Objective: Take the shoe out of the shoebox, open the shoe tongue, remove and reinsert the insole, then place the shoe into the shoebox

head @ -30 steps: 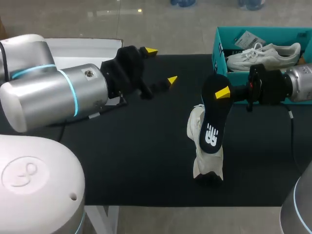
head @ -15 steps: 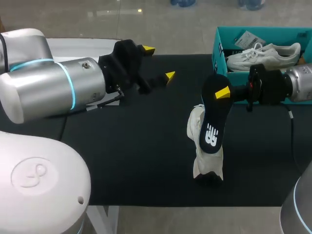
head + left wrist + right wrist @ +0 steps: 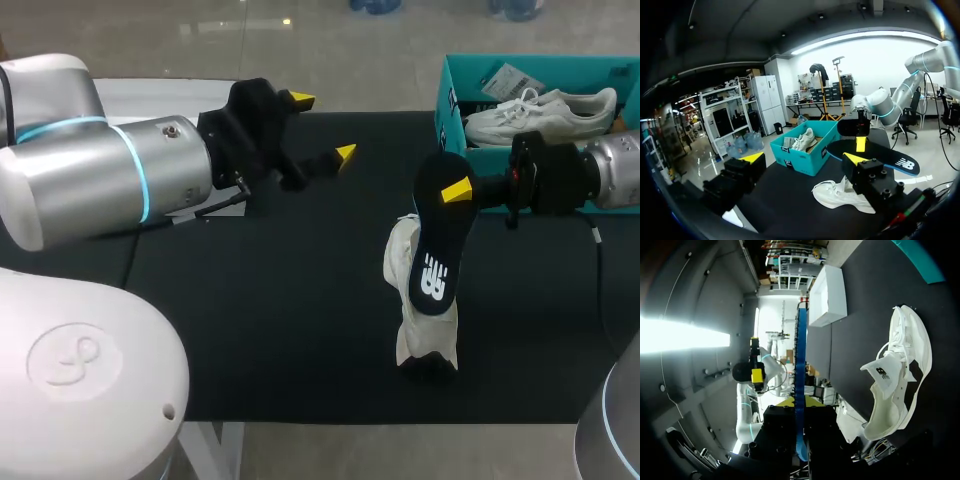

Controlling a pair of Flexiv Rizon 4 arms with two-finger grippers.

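A white shoe (image 3: pixel 420 325) stands upright on the black mat (image 3: pixel 280 300), its opening facing up. Just above it my right gripper (image 3: pixel 458 190) is shut on the toe end of a dark insole (image 3: pixel 438 250), which hangs over the shoe. Seen from the right wrist, the insole (image 3: pixel 800 370) runs edge-on out between the fingers, with the shoe (image 3: pixel 897 385) beside it. The teal shoebox (image 3: pixel 447 95) at the back right holds a second white shoe (image 3: pixel 540 112). My left gripper (image 3: pixel 322 126) hovers open and empty at the back left; its wrist view faces the shoebox (image 3: pixel 805 160), insole (image 3: pixel 880 156) and shoe (image 3: pixel 837 195).
A white lid (image 3: pixel 170 92) lies at the back left edge, behind my left arm. The mat between the two grippers and in front of the shoe is bare black surface.
My left arm has drawn back a little to the left and away, its gripper still open. The right gripper, insole and shoe have not moved.
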